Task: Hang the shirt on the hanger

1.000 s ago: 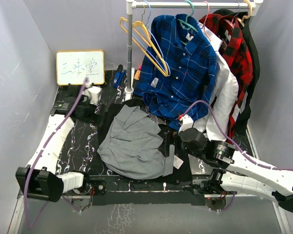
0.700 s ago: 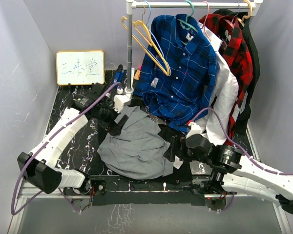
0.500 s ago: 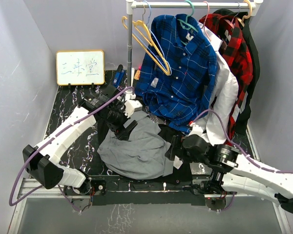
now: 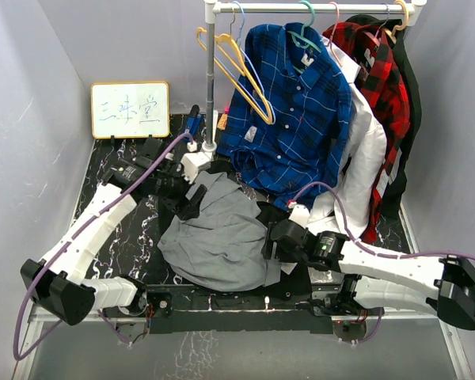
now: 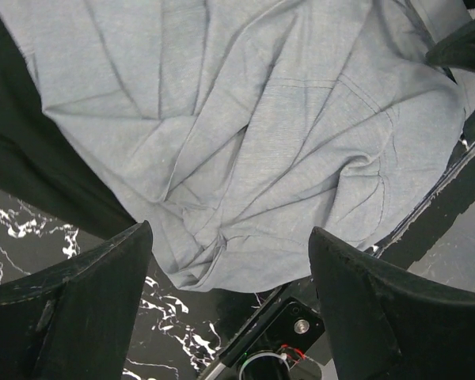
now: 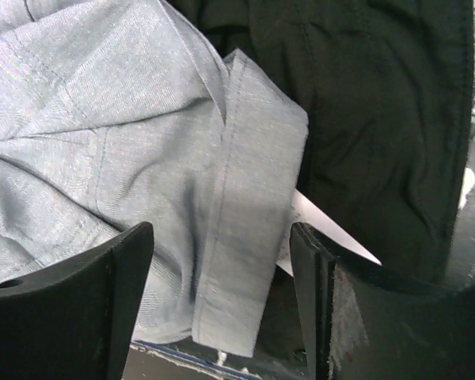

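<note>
The grey shirt (image 4: 218, 237) lies crumpled on the table, partly on a black cloth (image 4: 279, 215). The light-blue hanger (image 4: 259, 83) hangs empty on the rail beside the yellow hangers. My left gripper (image 4: 191, 198) is open and empty over the shirt's far left edge; in the left wrist view it (image 5: 229, 233) hovers above creased grey fabric (image 5: 245, 134). My right gripper (image 4: 271, 241) is open and empty at the shirt's right edge; in the right wrist view it (image 6: 220, 237) straddles a folded strip of the shirt (image 6: 245, 198) next to the black cloth (image 6: 364, 103).
A clothes rack with its pole (image 4: 212, 87) stands at the back, holding yellow hangers (image 4: 226, 59), a teal hanger (image 4: 305, 33), a blue plaid shirt (image 4: 293, 111), a white garment (image 4: 368, 150) and a red plaid shirt (image 4: 380, 71). A whiteboard (image 4: 130, 109) leans at the back left.
My left arm swung from the far left in over the shirt's upper edge, then drew back a little. My right gripper moved down to the shirt's right edge.
</note>
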